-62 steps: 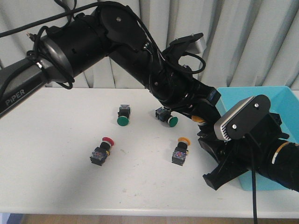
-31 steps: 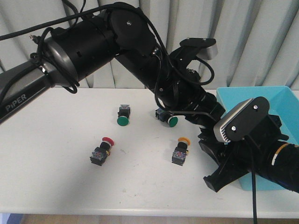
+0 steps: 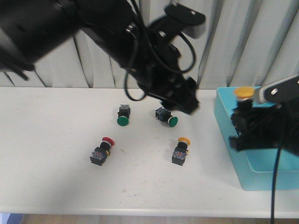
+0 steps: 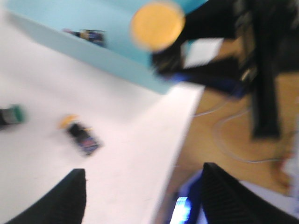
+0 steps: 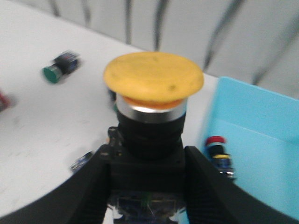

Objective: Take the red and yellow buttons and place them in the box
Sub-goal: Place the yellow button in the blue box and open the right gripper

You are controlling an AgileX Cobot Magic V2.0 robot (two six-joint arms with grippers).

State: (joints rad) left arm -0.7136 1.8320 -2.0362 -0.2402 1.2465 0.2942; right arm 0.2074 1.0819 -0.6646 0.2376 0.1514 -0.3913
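My right gripper (image 5: 150, 186) is shut on a yellow button (image 5: 153, 81), cap up; in the front view this gripper (image 3: 244, 116) holds the button (image 3: 244, 92) over the left wall of the turquoise box (image 3: 261, 179). A red button (image 5: 218, 151) lies inside the box (image 5: 266, 135). My left gripper (image 4: 145, 196) is open and empty, raised above the table near its middle (image 3: 184, 100), blurred. On the table lie a red button (image 3: 103, 150) and a yellow button (image 3: 181, 150).
Two green-capped switches (image 3: 122, 115) (image 3: 167, 116) lie on the white table behind the red and yellow ones. The table's front edge runs close to the box. A grey curtain hangs behind.
The left arm has let go of the yellow button and swung up and back to the left. The right gripper now holds that button and has risen to the box's left wall.
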